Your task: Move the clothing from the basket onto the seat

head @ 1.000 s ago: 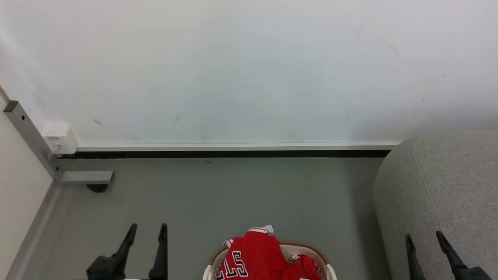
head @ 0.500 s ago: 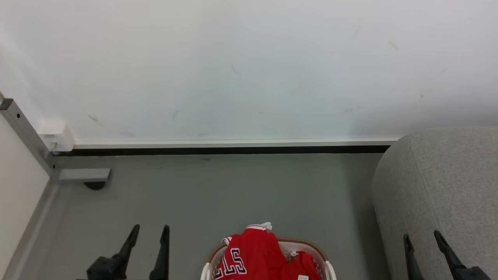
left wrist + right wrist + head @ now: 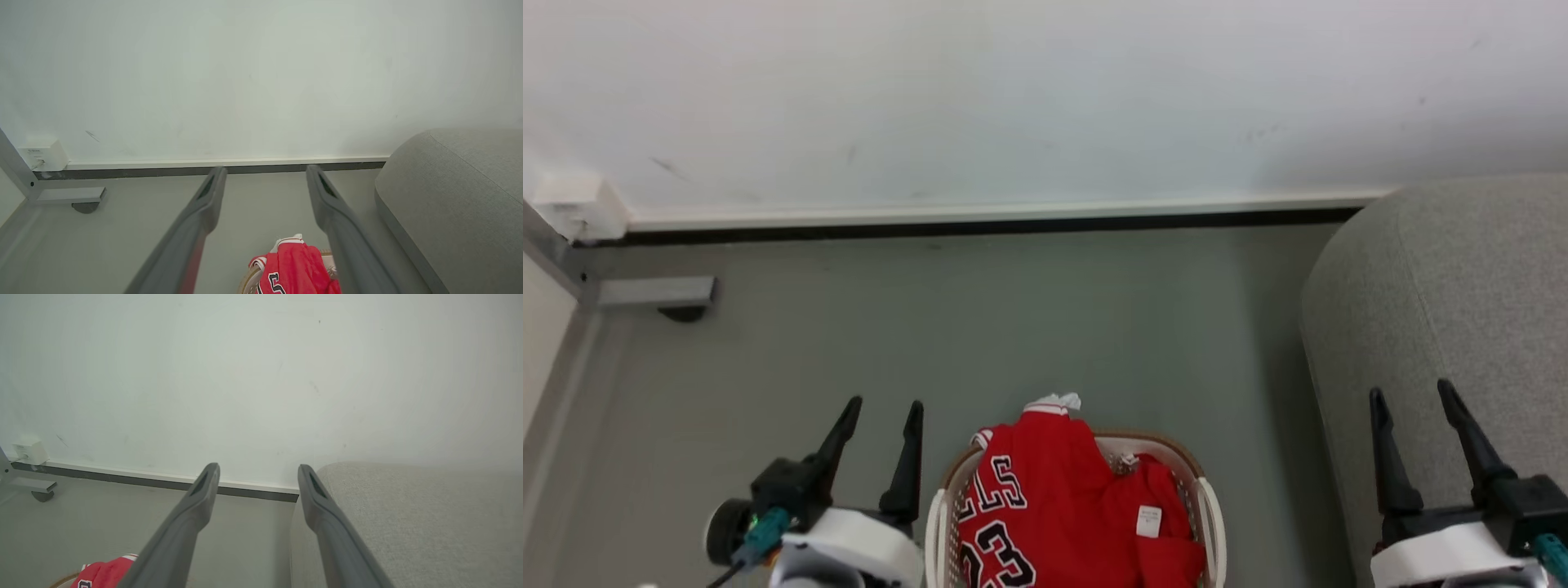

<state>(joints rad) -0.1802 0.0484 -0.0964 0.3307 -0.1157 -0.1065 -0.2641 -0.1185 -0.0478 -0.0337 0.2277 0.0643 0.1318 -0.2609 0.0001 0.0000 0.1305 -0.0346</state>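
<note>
Your left fingers [image 3: 905,461] are standing wide apart and holding nothing, hovering over the floor [image 3: 1013,327] just left of the basket [image 3: 1207,506]. Your right fingers [image 3: 1387,453] are also spread wide and empty, hanging over the near part of the seat [image 3: 1462,286].

The clothing [image 3: 1045,498] is lying heaped in the basket, red with black white-outlined lettering facing up and a small white tag showing on the right-hand fold. One white-trimmed edge is poking up over the far rim. The basket is sitting on the floor, well apart from the floor's far edge where the wall [image 3: 1013,98] is rising, and near the seat's left side without touching it.

The seat is taking up the floor's far right corner, with its back end reaching the wall.

In the left wrist view, the left fingers [image 3: 204,208] are pointing toward the wall, with the clothing [image 3: 296,261] showing low between them and the seat [image 3: 457,192] lying to the right. In the right wrist view, the right fingers [image 3: 196,506] are framing the seat's [image 3: 408,518] left edge, and a bit of the clothing [image 3: 102,573] is peeking in at the lower left.

A grey metal foot [image 3: 654,290] is resting at the floor's far left corner.
</note>
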